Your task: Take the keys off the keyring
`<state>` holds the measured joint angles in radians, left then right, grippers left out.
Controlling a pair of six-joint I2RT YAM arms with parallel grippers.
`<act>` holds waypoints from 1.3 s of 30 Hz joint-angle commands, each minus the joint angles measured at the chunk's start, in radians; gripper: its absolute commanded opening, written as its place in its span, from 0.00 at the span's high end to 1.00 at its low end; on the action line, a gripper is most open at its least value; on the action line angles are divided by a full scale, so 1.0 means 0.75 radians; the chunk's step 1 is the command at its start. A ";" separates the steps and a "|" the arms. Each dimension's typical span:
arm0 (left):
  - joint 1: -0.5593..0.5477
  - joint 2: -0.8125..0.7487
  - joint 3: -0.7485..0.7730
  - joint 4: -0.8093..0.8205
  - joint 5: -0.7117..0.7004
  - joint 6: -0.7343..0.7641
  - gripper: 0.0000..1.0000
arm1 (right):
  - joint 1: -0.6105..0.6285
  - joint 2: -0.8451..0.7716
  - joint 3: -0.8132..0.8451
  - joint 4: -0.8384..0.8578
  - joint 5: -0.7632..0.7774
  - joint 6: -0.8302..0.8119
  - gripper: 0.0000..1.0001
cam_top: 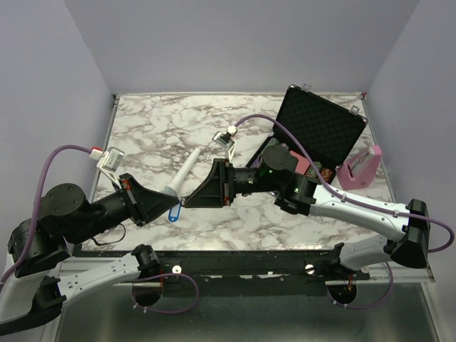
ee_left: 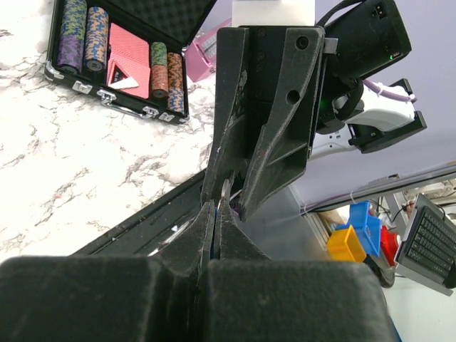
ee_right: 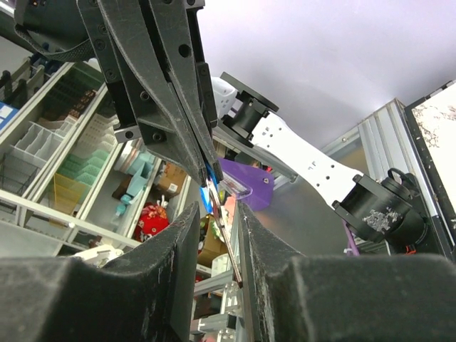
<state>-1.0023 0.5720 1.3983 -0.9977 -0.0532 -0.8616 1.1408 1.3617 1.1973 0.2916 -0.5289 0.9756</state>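
My left gripper (cam_top: 177, 199) and right gripper (cam_top: 189, 201) meet tip to tip above the front middle of the marble table (cam_top: 157, 135). The left gripper (ee_left: 216, 211) is shut on the blue key (cam_top: 173, 211), whose blue head also shows between its tips in the right wrist view (ee_right: 209, 196). The thin silvery keyring (ee_right: 229, 248) hangs edge-on from the key between the right gripper's (ee_right: 217, 211) parted fingers, leaning against one of them. In the left wrist view the keyring (ee_left: 226, 191) shows as a sliver between the right fingers.
A white stick-like tool (cam_top: 184, 173) lies on the table just behind the grippers. An open black case (cam_top: 322, 135) with poker chips (ee_left: 85, 35) and cards stands at the back right, a pink object (cam_top: 360, 169) beside it. The table's front rail (cam_top: 242, 258) runs below the grippers.
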 commanded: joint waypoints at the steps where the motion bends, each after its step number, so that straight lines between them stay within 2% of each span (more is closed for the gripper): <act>1: 0.005 0.008 -0.001 -0.022 -0.025 -0.015 1.00 | 0.011 0.009 0.048 0.016 0.032 -0.014 0.66; 12: 0.007 0.006 -0.038 0.005 -0.015 -0.025 1.00 | 0.013 0.009 0.048 -0.006 0.071 -0.018 0.67; 26: 0.007 0.004 -0.042 0.007 -0.017 -0.033 1.00 | 0.013 0.011 0.042 -0.025 0.069 -0.020 0.73; 39: 0.007 0.002 -0.056 0.032 -0.009 -0.052 1.00 | 0.011 0.027 0.044 -0.041 0.067 -0.025 0.83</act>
<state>-1.0023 0.5720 1.3716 -0.9928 -0.0532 -0.8890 1.1408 1.3663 1.2037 0.2874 -0.4908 0.9714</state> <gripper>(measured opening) 0.011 0.195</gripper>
